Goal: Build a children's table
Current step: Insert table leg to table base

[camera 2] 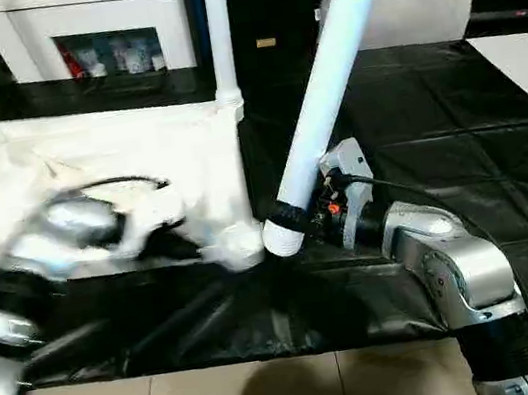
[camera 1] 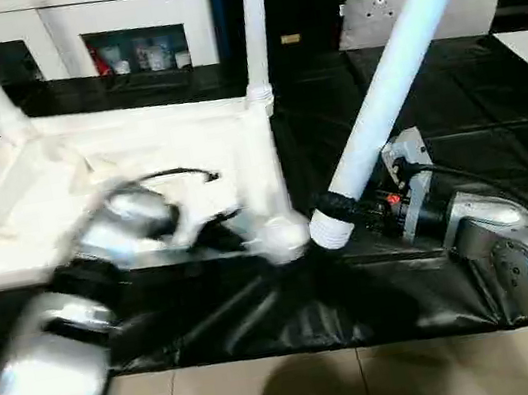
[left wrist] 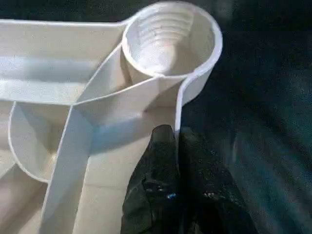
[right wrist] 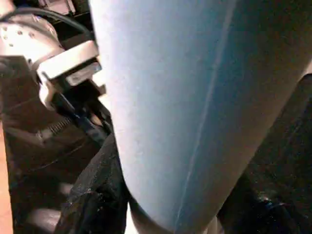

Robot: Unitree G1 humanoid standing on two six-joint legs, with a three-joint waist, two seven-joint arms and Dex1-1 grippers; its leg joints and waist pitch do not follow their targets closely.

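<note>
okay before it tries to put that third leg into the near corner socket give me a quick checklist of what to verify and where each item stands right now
1. Right end effector grips the loose leg near its lower end: ok.
2. Near corner socket is empty and unobstructed: ok.
3. Left end effector is shut on the tabletop rim beside that socket, but moving it: not ok.
4. Loose leg upright over the socket: not ok, it leans away to the robot's right and its end sits beside the socket.
5. Two far legs stand in their sockets: ok; fully seated: cannot tell.
6. Left arm steady: not ok, it is moving.
</note>
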